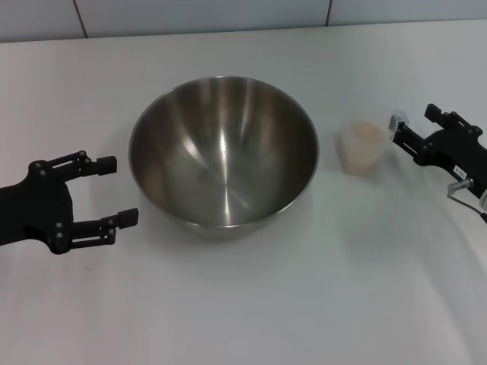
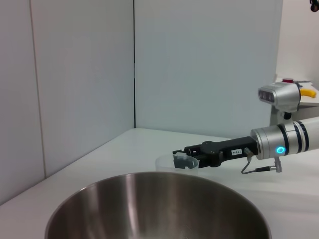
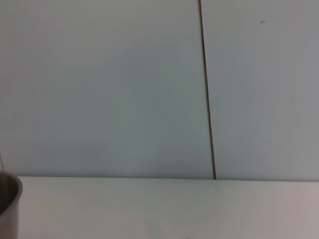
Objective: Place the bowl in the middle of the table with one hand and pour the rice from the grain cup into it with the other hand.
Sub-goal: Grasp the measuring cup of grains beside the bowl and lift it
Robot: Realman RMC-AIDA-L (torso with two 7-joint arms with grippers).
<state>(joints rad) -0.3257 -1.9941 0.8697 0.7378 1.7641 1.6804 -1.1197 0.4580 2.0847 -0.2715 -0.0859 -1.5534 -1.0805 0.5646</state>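
The large steel bowl (image 1: 223, 152) stands empty near the middle of the white table (image 1: 251, 312). My left gripper (image 1: 118, 191) is open just left of the bowl's rim, apart from it. The small clear grain cup (image 1: 363, 147) stands upright to the right of the bowl, with pale rice (image 1: 366, 131) inside. My right gripper (image 1: 415, 118) is open just right of the cup and holds nothing. The left wrist view shows the bowl (image 2: 159, 209) close up, with the cup (image 2: 166, 162) and the right gripper (image 2: 183, 158) beyond it. The right wrist view shows only a sliver of the bowl (image 3: 9, 206).
A pale panelled wall (image 1: 228, 15) runs along the table's far edge. Bare tabletop lies in front of the bowl and the cup. A grey camera is mounted on the right arm in the left wrist view.
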